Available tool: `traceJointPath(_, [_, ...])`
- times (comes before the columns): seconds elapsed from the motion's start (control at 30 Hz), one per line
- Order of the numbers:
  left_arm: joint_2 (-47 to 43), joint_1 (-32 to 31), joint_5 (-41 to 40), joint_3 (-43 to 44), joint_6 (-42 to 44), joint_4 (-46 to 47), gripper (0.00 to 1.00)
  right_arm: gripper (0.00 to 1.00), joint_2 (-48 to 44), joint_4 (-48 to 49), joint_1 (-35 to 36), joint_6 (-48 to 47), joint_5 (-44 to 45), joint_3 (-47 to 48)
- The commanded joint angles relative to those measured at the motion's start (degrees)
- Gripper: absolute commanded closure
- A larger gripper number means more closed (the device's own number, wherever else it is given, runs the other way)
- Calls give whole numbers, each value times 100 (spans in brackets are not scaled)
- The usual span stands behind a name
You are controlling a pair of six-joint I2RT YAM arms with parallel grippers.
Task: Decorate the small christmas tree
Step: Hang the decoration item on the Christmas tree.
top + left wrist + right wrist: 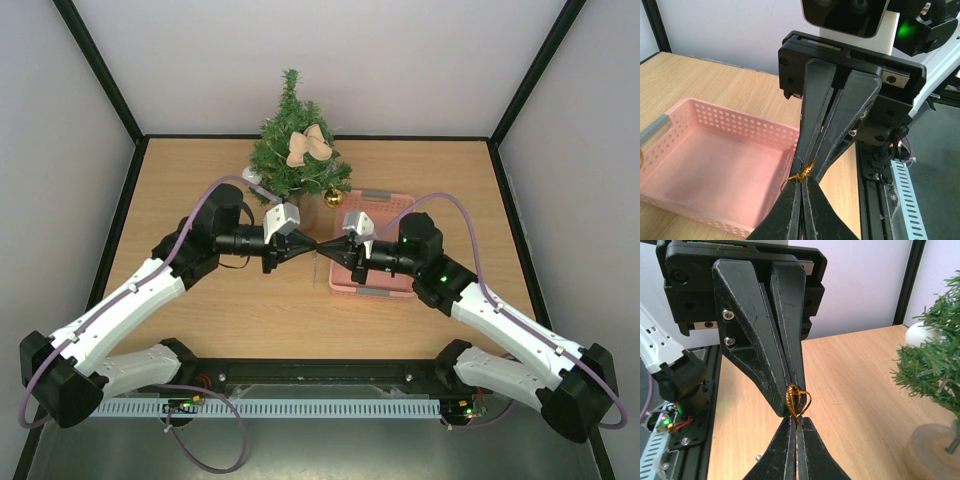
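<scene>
The left gripper (pixel 308 244) and the right gripper (pixel 327 247) meet tip to tip above the middle of the table (pixel 440 170). Both are pressed together. Between them they pinch a small gold thread loop (pixel 796 400). In the right wrist view the loop bulges out at the tips of the left gripper's fingers (pixel 765 340), and its lower end runs in between the right gripper's own closed tips. In the left wrist view the thread sits just where the two pairs of tips touch. Whether anything hangs from the thread cannot be told.

Under the right gripper and a little to its right lies a pink basket (pixel 395 197) with holes in its walls. It looks empty in the left wrist view.

The small christmas tree (pixel 293 150) stands upright at the far edge of the table, a little left of centre. It is just beyond the meeting grippers and just left of the basket's far corner. Its round brown base (pixel 932 445) rests on the wood, apart from both grippers. A pale bow (pixel 308 146) sits high on the tree. A gold ball (pixel 333 196) hangs at its lower right, and a white ball (pixel 250 175) shows at its lower left.

Both arms reach in from the near corners, elbows out to the sides.
</scene>
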Motion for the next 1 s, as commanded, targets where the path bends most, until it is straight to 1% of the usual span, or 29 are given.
traceJointPath(0.0, [16, 15, -188, 159, 24, -46, 98, 98, 28, 426, 35, -189, 305, 54])
traceJointPath(0.13, [44, 23, -307, 172, -108, 70, 98, 98, 118, 676, 30, -162, 506, 39])
traceJointPath(0.23, [105, 42, -538, 204, -205, 99, 98, 98, 231, 787, 34, -134, 860, 40])
traceJointPath(0.43, [169, 263, -747, 136, -584, 504, 97, 98, 437, 1034, 32, -116, 1251, 133])
traceJointPath(0.67, [327, 568, -942, 133, -834, 719, 98, 98, 797, 1370, 35, -9, 1384, 286])
traceJointPath(0.8, [368, 766, -857, 66, -851, 772, 98, 98, 1030, 1925, 30, 307, 1609, 237])
traceJointPath(0.97, [454, 1071, -643, -45, -897, 812, 98, 98, 1378, 2467, 33, 605, 1611, 247])
